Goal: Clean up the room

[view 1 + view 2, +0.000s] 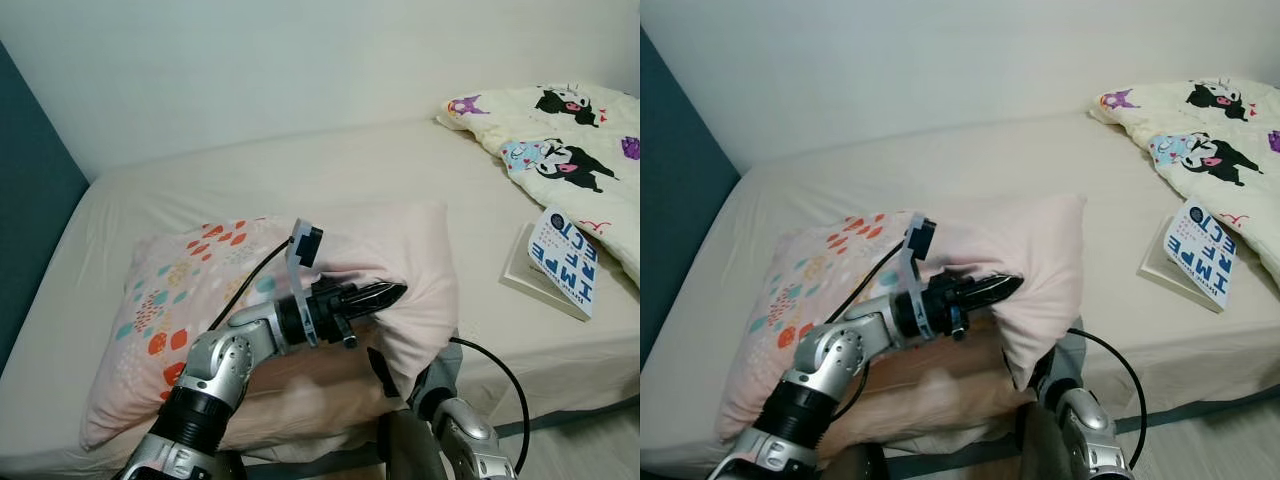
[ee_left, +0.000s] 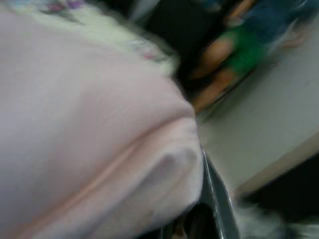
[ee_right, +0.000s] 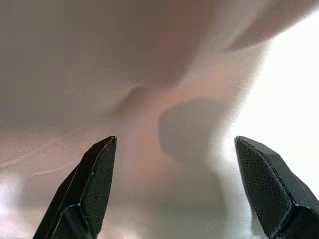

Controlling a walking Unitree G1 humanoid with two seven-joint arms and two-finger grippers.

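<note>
Pink pillow (image 1: 280, 330) lies on the bed (image 1: 300, 170), at the near edge, its patterned end toward the teal headboard (image 1: 30, 210) and its plain pink end toward the book. Pillow looks folded or bunched in the middle, plain end raised up.

Left gripper (image 1: 385, 295) sits on top of the pillow's plain end, black fingers drawn together into a point, pressed into the fabric; whether cloth is actually pinched between them cannot tell. Left wrist view is blurred, pink fabric up close.

Right gripper (image 3: 177, 194) is below the pillow's near edge, by the front of the bed; its fingers (image 3: 87, 189) stand wide apart, pink fabric just ahead between them, not touching as far as visible. Right arm (image 1: 465, 430) comes up from under the pillow's plain end.

Book (image 1: 555, 262) with a blue-and-white cover lies on the bed, well apart from the pillow, on the far side from the headboard. Cartoon-print quilt (image 1: 560, 140) is bunched just beyond the book, at the wall-side corner.
</note>
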